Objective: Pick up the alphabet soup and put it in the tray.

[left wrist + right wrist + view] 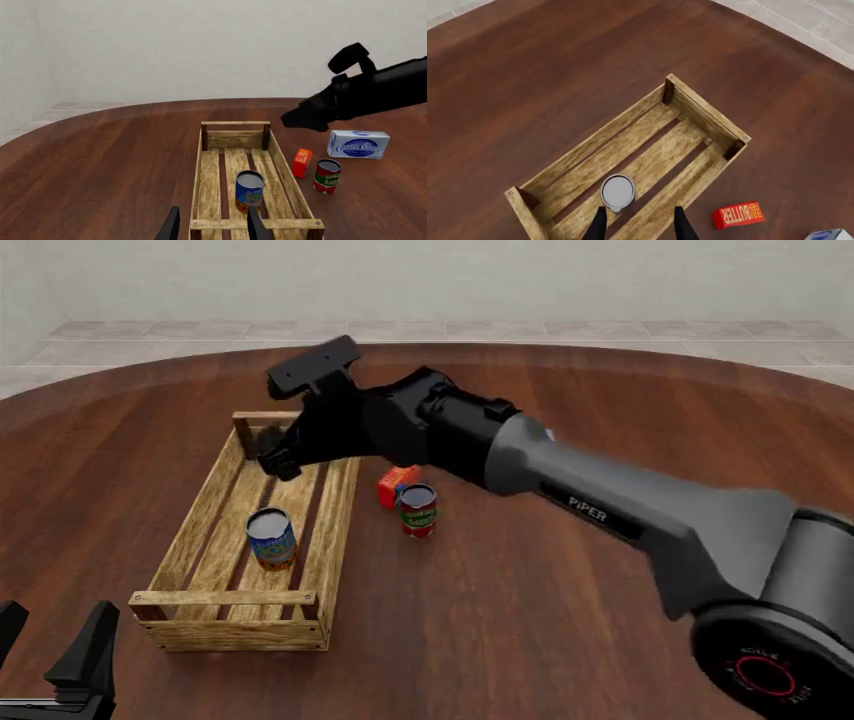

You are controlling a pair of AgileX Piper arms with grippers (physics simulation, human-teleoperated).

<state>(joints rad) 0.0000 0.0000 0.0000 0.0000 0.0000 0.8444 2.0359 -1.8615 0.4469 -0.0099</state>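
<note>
Below the right pincer [638,220], released with fingers spread, the alphabet soup [271,538] stands upright inside the tray [187,540].

The right arm [601,505] stretches far forward and to the left, its gripper [639,222] pointing down with fingers parted. The left gripper [47,655] sits low, fingers apart.

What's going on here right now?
The soup can stands upright inside the tray, held by neither arm. The right gripper hangs open above it, over the tray. The left gripper is open too, low near the tray's near end. A tomato can, a small orange box and a cream cheese box sit on the table beside the tray.
</note>
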